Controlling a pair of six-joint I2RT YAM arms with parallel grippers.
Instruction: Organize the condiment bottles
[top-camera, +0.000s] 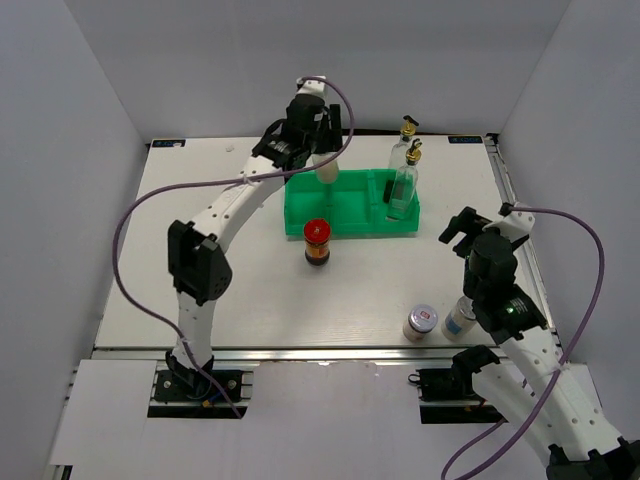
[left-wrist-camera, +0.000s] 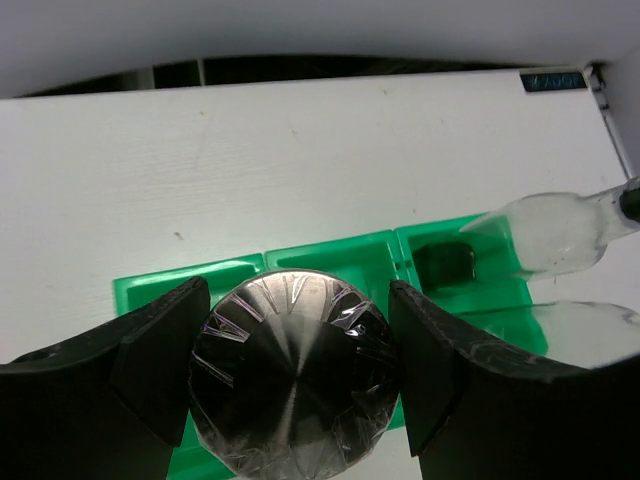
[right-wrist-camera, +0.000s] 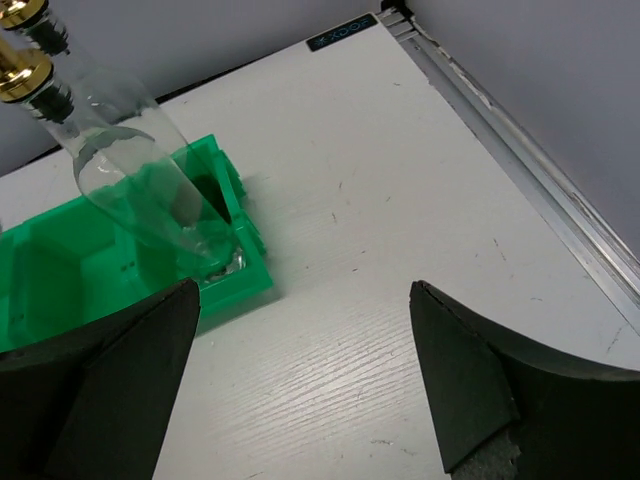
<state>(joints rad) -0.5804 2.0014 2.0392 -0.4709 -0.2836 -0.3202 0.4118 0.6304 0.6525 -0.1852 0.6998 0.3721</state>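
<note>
My left hand (left-wrist-camera: 298, 350) pinches the silver-lidded shaker (left-wrist-camera: 295, 395) upright above the green tray (left-wrist-camera: 160, 280), so it can go straight down into a compartment; which one I cannot tell. My right hand (right-wrist-camera: 300, 390) hangs spread and empty over the surface (right-wrist-camera: 400, 200), clear of the tray.

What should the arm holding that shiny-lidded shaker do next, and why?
Probably lower it straight down into the green tray, then open. The left gripper is shut on the silver-lidded shaker, which is above the tray's compartments, left of the glass bottles. The shaker does not yet touch the tray floor.
</note>
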